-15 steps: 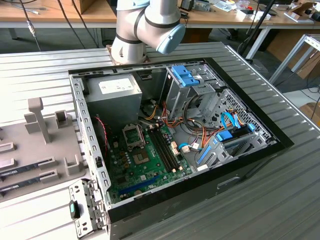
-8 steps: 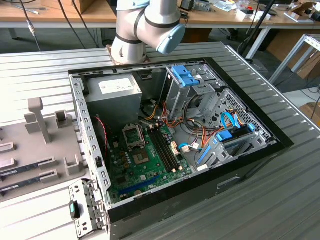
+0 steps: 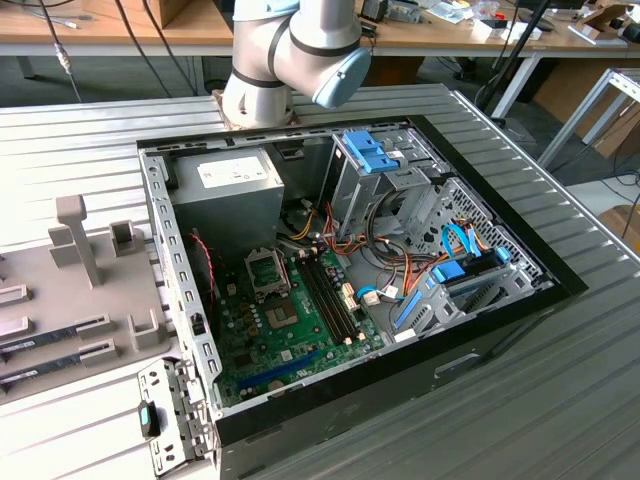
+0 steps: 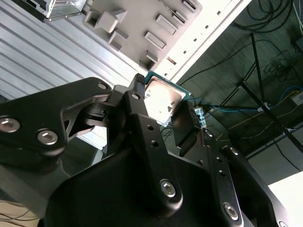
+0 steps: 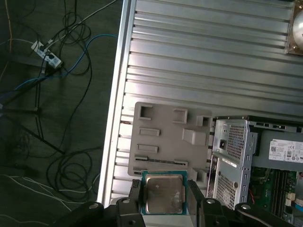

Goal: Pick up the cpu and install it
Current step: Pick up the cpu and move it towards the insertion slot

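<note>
The cpu [image 5: 163,193], a flat square chip with a silvery lid and a thin green rim, sits between my black fingers [image 5: 135,197] in both wrist views. My gripper [image 5: 164,198] is shut on its two opposite edges, with the lid facing the camera. The second wrist view shows the same cpu [image 4: 163,98] in the gripper [image 4: 162,105], lit brightly. It hangs high above the grey fixture tray [image 5: 165,137]. In the exterior view the open computer case [image 3: 480,330] holds a green motherboard [image 3: 290,330] with a square socket [image 3: 262,272].
The arm's base [image 3: 275,70] stands behind the case. The grey fixture tray [image 3: 70,290] with upright blocks lies at the exterior view's left. A power supply [image 3: 235,180], drive cages [image 3: 380,165] and cables fill the case. Cables and a stand lie on the floor [image 5: 47,94] past the table edge.
</note>
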Motion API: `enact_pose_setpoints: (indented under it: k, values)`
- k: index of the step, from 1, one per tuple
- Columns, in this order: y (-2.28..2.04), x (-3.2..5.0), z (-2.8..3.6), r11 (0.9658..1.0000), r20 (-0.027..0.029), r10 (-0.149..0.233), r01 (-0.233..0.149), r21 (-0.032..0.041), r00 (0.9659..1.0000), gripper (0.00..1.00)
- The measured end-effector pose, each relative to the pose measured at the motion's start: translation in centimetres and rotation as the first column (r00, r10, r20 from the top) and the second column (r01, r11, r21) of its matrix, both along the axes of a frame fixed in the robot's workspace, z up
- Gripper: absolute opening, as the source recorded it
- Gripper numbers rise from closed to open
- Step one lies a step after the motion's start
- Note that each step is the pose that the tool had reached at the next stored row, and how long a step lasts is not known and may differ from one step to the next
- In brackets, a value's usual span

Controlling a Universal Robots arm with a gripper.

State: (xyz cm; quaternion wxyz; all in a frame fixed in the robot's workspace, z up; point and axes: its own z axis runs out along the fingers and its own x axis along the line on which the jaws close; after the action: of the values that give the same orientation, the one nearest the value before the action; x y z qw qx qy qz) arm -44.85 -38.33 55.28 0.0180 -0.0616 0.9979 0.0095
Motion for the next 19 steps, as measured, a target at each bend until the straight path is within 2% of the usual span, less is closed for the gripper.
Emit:
enact_pose_setpoints:
  k: [9, 19]
  values:
    - [-0.34, 0.83, -0.5, 1.0, 0.0, 0.0, 0.0, 0.0, 1.0, 0.47]
    - [-0.38, 2.02, -1.05, 1.0, 0.0, 0.0, 0.0, 0.0, 1.0, 0.47]
